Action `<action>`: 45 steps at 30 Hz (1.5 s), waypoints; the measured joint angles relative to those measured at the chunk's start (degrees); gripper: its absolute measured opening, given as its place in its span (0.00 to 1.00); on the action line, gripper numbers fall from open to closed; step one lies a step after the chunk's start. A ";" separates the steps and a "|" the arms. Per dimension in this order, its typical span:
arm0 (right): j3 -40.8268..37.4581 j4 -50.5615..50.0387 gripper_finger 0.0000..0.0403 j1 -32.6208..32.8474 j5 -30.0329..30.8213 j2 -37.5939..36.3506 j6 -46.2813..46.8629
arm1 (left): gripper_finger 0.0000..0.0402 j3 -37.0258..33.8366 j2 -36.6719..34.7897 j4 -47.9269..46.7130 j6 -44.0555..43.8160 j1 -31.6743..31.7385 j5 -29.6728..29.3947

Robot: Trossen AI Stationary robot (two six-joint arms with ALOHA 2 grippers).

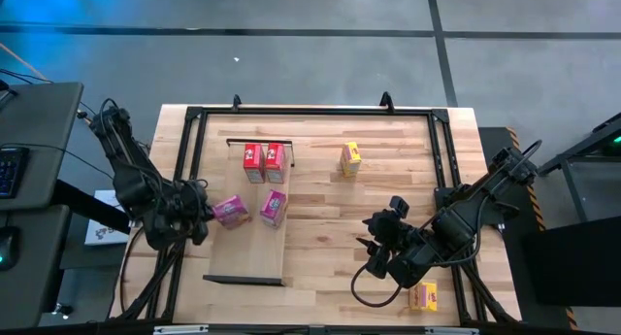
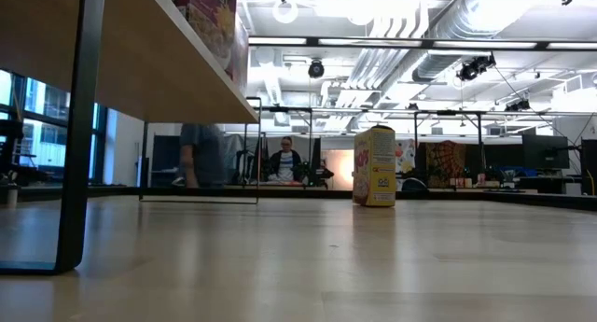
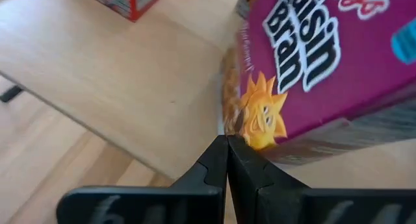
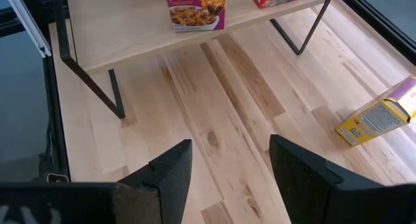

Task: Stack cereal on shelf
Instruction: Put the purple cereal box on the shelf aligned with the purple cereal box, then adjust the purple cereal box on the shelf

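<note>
Left jaws at a magenta box by the shelf edge; right arm idle over the worktop.

Shelf (image 1: 254, 248) lies on the worktop (image 1: 340, 209). On it: two red cereal boxes (image 1: 264, 161) side by side at its far end, one magenta box (image 1: 274, 207) near its middle. Second magenta box (image 1: 231, 211) sits at the shelf's left edge, tilted; left gripper (image 1: 199, 218) is right against it, its jaws pressed together at the box's lower corner in the wrist view (image 3: 227, 160), with nothing between them. Yellow box (image 1: 350, 158) stands upright on the worktop, well right of the shelf. Another yellow box (image 1: 423, 296) lies flat near the worktop's front right corner. Right gripper (image 1: 372, 246) hangs right of the shelf, jaws spread apart, holding nothing.
</note>
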 joint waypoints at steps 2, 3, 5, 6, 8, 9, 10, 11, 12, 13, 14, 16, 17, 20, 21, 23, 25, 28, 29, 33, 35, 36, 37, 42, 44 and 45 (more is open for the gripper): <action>0.00 0.02 0.48 0.00 0.03 0.00 -0.17 | 0.00 0.00 0.33 1.59 0.94 -0.02 0.23; 0.00 0.02 0.48 0.00 0.15 0.00 -0.17 | 0.00 0.00 0.51 2.67 1.44 -0.02 0.23; 0.00 0.00 0.48 0.00 0.57 0.00 -0.17 | 0.00 0.00 0.72 4.33 2.04 -0.02 0.29; 0.00 0.00 0.48 0.00 0.56 0.00 -0.17 | 0.00 0.00 0.76 5.24 2.63 -0.02 0.38; 0.00 0.01 0.48 0.00 0.57 0.00 -0.17 | 0.00 0.00 0.94 7.28 3.71 -0.01 0.36; 0.00 0.00 0.48 0.00 0.57 0.00 -0.17 | 0.00 0.00 0.97 8.05 4.28 -0.01 0.39; 0.00 0.00 0.48 0.00 0.57 0.00 -0.17 | 0.00 0.00 0.95 8.88 4.80 0.00 0.36; 0.00 0.02 0.48 0.00 0.57 0.00 -0.17 | 0.00 0.00 0.92 9.71 5.25 0.00 0.27; 0.00 0.00 0.48 0.00 0.57 0.00 -0.17 | 0.00 0.00 0.94 10.34 5.67 0.00 0.04; 0.00 0.02 0.48 0.00 0.57 0.00 -0.17 | 0.00 0.00 0.97 10.82 6.21 0.00 -0.11; 0.00 0.01 0.48 0.00 0.58 0.00 -0.17 | 0.00 0.00 0.97 11.24 6.75 0.06 -0.23; 0.00 0.02 0.48 0.00 0.59 0.00 -0.17 | 0.00 0.00 0.97 11.80 7.59 0.54 -0.39; 0.00 0.02 0.48 0.00 0.70 0.00 -0.15 | 0.00 0.00 0.97 11.96 8.08 0.87 -0.43; 0.00 0.21 0.48 -0.05 3.72 0.41 0.26 | 0.00 0.00 0.60 11.88 10.17 1.59 0.03; 0.00 0.51 0.48 -0.15 5.41 0.84 0.28 | 0.00 0.00 0.14 11.90 10.89 1.78 0.43; 0.00 2.25 0.48 -1.02 6.95 2.13 0.42 | 0.00 0.00 -1.28 11.89 12.33 1.88 0.76; 0.00 5.38 0.48 -2.30 6.41 3.98 -0.40 | 0.00 0.00 -3.10 11.86 13.82 1.78 0.82; 0.00 7.52 0.45 -4.45 3.96 7.81 -3.12 | 0.00 0.00 -6.31 11.83 16.15 1.39 -0.26; 0.00 6.80 0.42 -5.38 2.93 9.40 -3.35 | 0.00 0.00 -7.37 11.83 17.09 1.22 -1.20; -0.09 6.43 0.18 -9.31 -1.30 15.99 -4.92 | 0.00 0.00 -10.53 11.81 21.16 0.99 -4.73; -0.09 8.44 0.05 -11.16 -2.08 18.44 -7.87 | 0.00 0.00 -11.57 11.81 23.22 0.98 -6.10; -0.09 9.94 0.03 -12.07 -2.08 19.30 -9.82 | 0.00 0.00 -11.94 11.81 24.10 0.99 -6.69; -0.09 11.93 0.04 -12.88 -2.06 19.97 -11.81 | 0.00 0.00 -12.19 11.82 24.94 0.99 -7.42; -2.49 30.84 0.01 -15.47 -0.54 20.77 -25.51 | 0.00 0.00 -12.34 11.83 28.34 0.99 -10.28; -6.96 38.91 0.01 -16.54 -4.17 19.49 -30.37 | 0.00 0.00 -12.34 11.82 29.00 0.98 -10.59; -9.65 42.43 0.01 -17.06 -6.30 18.52 -31.60 | 0.00 0.00 -12.34 11.82 29.12 0.97 -10.61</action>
